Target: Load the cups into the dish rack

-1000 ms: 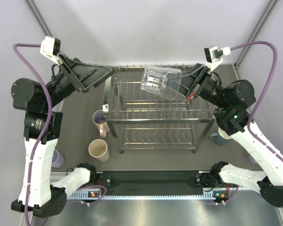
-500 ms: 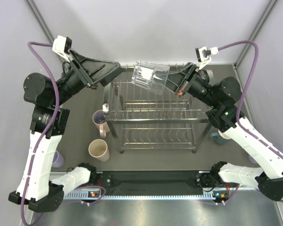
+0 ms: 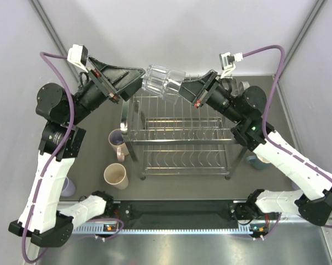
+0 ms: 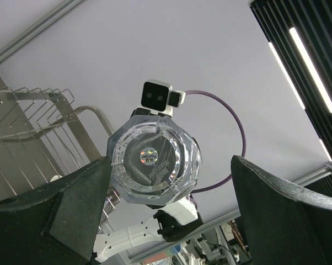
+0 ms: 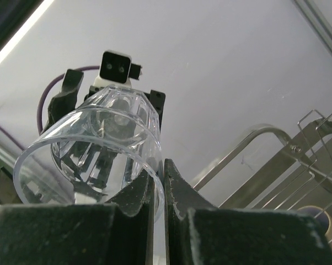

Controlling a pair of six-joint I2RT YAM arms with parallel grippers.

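Note:
My right gripper [image 3: 183,91] is shut on the rim of the clear glass [image 3: 163,81] and holds it on its side in the air above the far left of the chrome dish rack [image 3: 183,144]. In the right wrist view the fingers [image 5: 158,185] pinch the glass wall [image 5: 97,146]. My left gripper [image 3: 137,81] is open, its fingers on either side of the glass base [image 4: 154,163] without touching it. On the table, left of the rack, stand a pink mug [image 3: 117,142] and a beige tumbler [image 3: 115,176]. A lavender tumbler [image 3: 68,186] and a teal mug [image 3: 258,161] are partly hidden by my arms.
The rack's wire tines and tube frame show in the left wrist view [image 4: 42,130] and the right wrist view [image 5: 290,157]. Grey walls with metal posts close in the table at the back and sides. A black bar runs along the near edge [image 3: 177,210].
My right arm has carried the clear glass left, toward my left gripper. My left gripper has swung right until its open fingers stand around the glass base.

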